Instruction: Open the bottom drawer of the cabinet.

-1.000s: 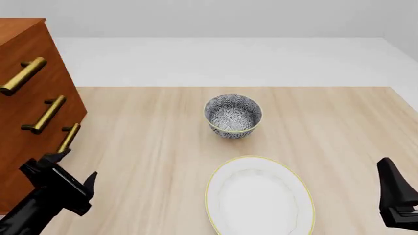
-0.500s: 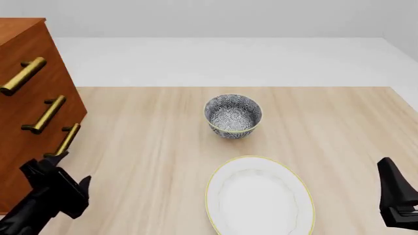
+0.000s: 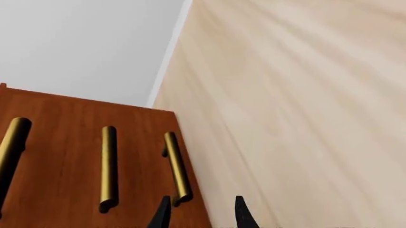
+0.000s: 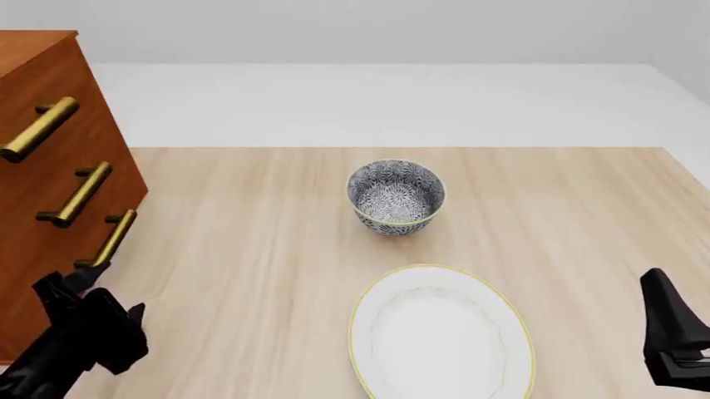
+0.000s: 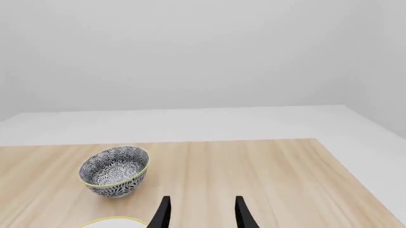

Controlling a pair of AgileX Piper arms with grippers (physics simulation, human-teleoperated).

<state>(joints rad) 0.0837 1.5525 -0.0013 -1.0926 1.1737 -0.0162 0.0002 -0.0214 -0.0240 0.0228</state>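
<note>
The cabinet (image 4: 50, 166) is standing at the left side of the table (image 4: 278, 249). It is tall and reddish-brown, with three drawers in a stack, and each drawer is showing a brass bar handle. The bottom drawer (image 4: 66, 274) is the lowest one, and its handle (image 4: 115, 235) is sitting just above the table top. The drawer is looking shut, flat with the two above it.

The left end effector (image 4: 89, 287) is hanging low beside the cabinet, right under the near end of that handle. In the left wrist view its two black fingers (image 3: 163, 216) are standing apart, holding nothing, with the handle's end just beside one of them.

The right end effector (image 5: 199, 213) is waiting at the near right edge of the table, well apart from the cabinet. Its fingers are apart too, with nothing between them.

A patterned bowl (image 4: 396, 196) is sitting in the middle of the table. A white plate (image 4: 441, 337) with a yellow rim is lying nearer, apart from the bowl.
</note>
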